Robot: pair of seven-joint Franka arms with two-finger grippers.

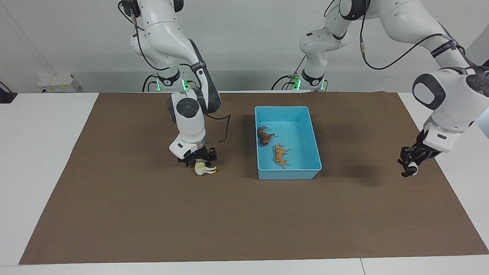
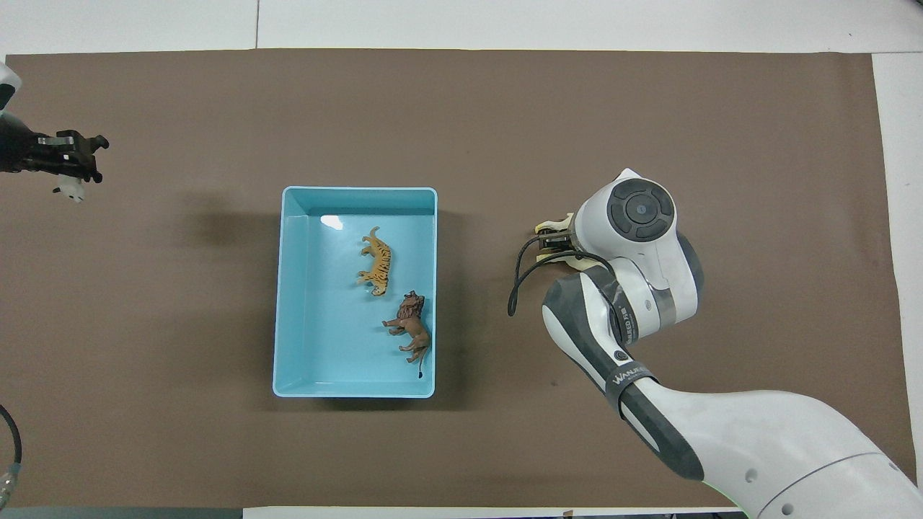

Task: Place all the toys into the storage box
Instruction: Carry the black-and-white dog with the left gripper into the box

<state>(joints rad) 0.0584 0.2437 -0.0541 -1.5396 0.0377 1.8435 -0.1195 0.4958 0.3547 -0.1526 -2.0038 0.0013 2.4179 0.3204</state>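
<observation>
The light blue storage box [image 1: 289,175] stands mid-mat and holds the brown lion [image 1: 264,135] and the orange striped tiger [image 1: 280,154]. My right gripper [image 1: 200,163] is down at the mat, right on the cream and yellow banana peel, beside the box toward the right arm's end. In the overhead view the wrist hides most of the right gripper [image 2: 555,241] and the banana peel. My left gripper [image 1: 409,165] is shut on the black-and-white panda [image 1: 409,171] and holds it above the mat's edge at the left arm's end; the panda also shows in the overhead view [image 2: 70,190] under the left gripper [image 2: 78,167].
A brown mat [image 1: 244,221] covers the white table [image 1: 38,152]. The right arm's black cable [image 1: 225,130] hangs by its wrist between the arm and the box.
</observation>
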